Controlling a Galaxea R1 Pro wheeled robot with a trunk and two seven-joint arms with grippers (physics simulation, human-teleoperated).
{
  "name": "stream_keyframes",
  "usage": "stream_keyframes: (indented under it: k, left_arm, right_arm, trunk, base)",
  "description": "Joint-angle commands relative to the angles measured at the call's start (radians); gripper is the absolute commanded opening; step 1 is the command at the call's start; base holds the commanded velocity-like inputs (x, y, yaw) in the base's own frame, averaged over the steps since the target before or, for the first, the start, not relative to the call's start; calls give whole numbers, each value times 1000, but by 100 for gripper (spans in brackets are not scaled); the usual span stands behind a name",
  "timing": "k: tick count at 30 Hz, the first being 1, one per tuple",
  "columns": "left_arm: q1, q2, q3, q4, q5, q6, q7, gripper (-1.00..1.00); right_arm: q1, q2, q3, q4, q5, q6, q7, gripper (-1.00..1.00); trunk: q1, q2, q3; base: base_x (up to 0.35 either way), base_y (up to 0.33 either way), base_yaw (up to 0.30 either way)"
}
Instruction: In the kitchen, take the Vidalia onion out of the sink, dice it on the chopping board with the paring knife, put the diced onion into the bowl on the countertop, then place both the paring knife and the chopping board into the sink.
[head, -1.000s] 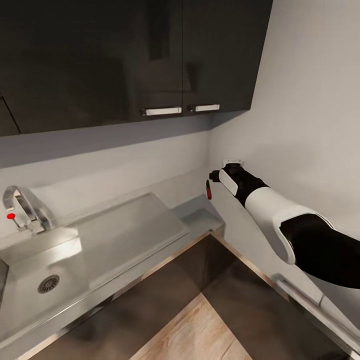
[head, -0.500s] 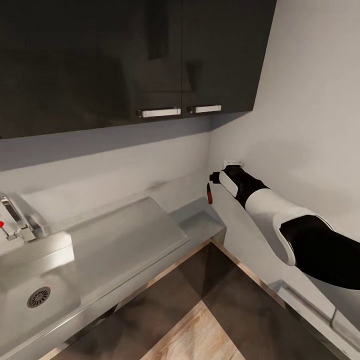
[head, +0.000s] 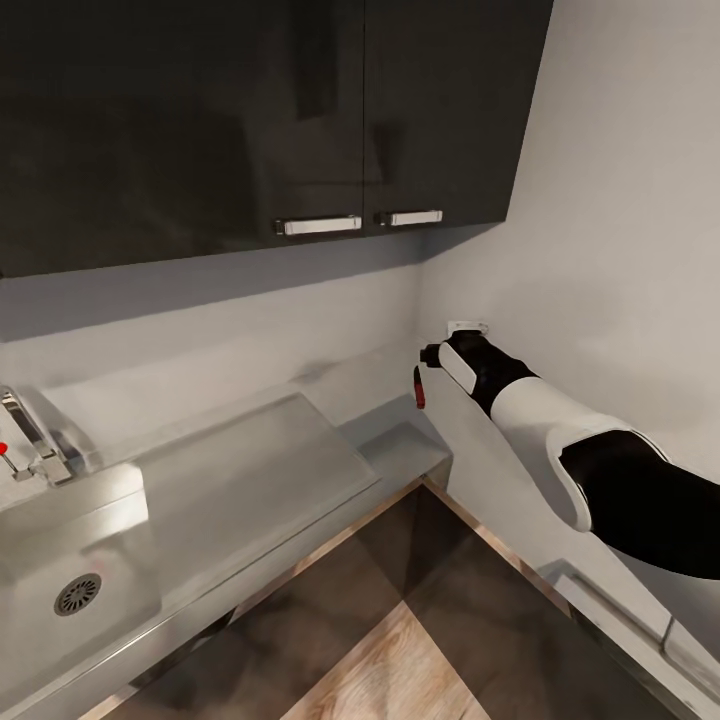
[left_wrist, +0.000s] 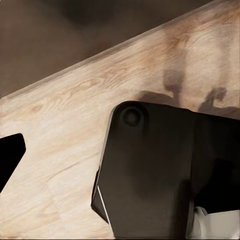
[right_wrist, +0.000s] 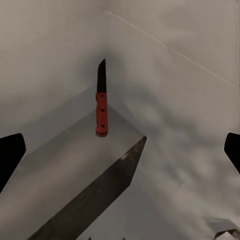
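Note:
The paring knife (head: 418, 388) with its red handle hangs blade-up in the wall corner, just past the tip of my right gripper (head: 428, 356). In the right wrist view the paring knife (right_wrist: 101, 106) sits ahead between the gripper's (right_wrist: 120, 150) widely spread fingers, touching neither. The sink (head: 40, 545) lies at the far left with its drain, tap (head: 30, 440) and draining panel (head: 240, 470); what shows of its basin is bare. The countertop (head: 400, 440) turns at the corner and runs on along the right wall. My left gripper (left_wrist: 120, 150) hangs open over the wooden floor. The onion, chopping board and bowl are out of view.
Dark wall cabinets (head: 300, 120) with white handles hang above the worktop. A white camera mount sits on the arm beside my right wrist. Dark lower cabinet fronts and wooden floor (head: 400, 670) lie below. The robot's dark base (left_wrist: 155, 170) shows in the left wrist view.
The head camera turned right during the first half second, so the sink slid left in the picture. Arm and knife hold their places since then.

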Motion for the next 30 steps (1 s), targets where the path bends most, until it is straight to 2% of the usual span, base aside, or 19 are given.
stream_keyframes:
  k: [1,10,13,16,20,24,30]
  left_arm:
    - [0,1,-1,4,3,-1,1,100]
    - [0,0,-3,-2,2,-7,1,100]
    - [1,-4,-4,-67,0,-10,0,100]
    - [8,-11,-4,-191,0,-11,0,100]
    - [15,-15,-5,-238,-2,-24,0,100]
    - [17,-21,-6,-217,-1,-103,1,100]
    - [17,-24,-7,-168,-2,-140,1,100]
  right_arm:
    - [-1,0,8,-1,-10,5,-7,100]
    - [0,-1,8,-1,-10,9,-8,100]
    - [1,-1,8,0,-9,9,-7,100]
    - [2,0,8,0,-9,9,-7,100]
    - [2,1,8,0,-10,10,-8,100]
    - [2,1,8,0,-9,10,-8,100]
    - [2,0,8,0,-9,12,-8,100]
  trunk:
    - [1,-2,-2]
    - [1,-2,-2]
    - [1,-2,-2]
    - [1,-2,-2]
    - [1,-2,-2]
    - [1,-2,-2]
    - [1,-2,-2]
  base:
    - [0,0,0]
    - [0,0,0]
    - [0,0,0]
    - [0,0,0]
    - [0,0,0]
    - [0,0,0]
    - [0,0,0]
